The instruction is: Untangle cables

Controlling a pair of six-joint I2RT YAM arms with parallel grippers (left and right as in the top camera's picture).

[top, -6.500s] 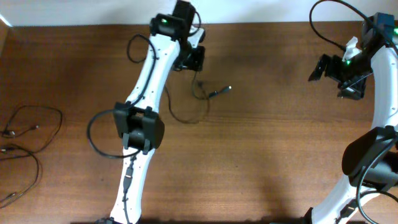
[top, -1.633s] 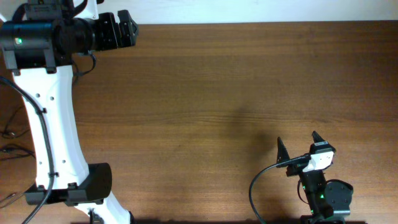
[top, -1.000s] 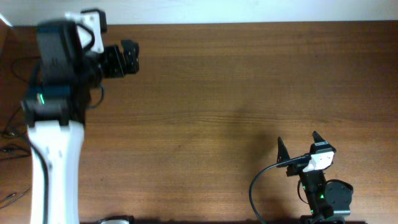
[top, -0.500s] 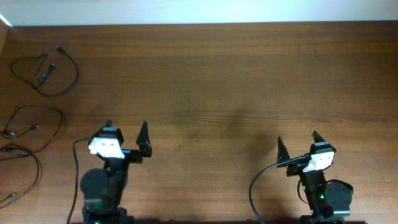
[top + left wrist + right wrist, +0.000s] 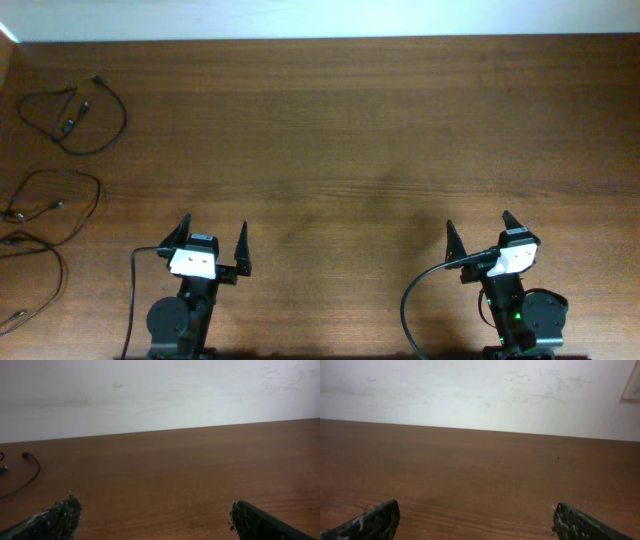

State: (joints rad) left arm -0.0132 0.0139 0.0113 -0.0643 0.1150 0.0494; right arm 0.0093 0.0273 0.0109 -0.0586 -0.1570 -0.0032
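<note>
Resting at bottom, left gripper (image 5: 213,230) and right gripper (image 5: 478,224) stand spread, empty — verify the thin black plug-ended cords (image 5: 68,125), far left, seemingly separate, before finishing.

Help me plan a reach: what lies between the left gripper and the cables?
Only bare table. In the overhead view, the stretch from the left gripper to the cables by the table's left edge holds nothing else.

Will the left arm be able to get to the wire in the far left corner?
Probably yes. The left gripper sits open near the front edge, and only bare table lies between it and that wire. It is a long stretch though, so I cannot be sure.
</note>
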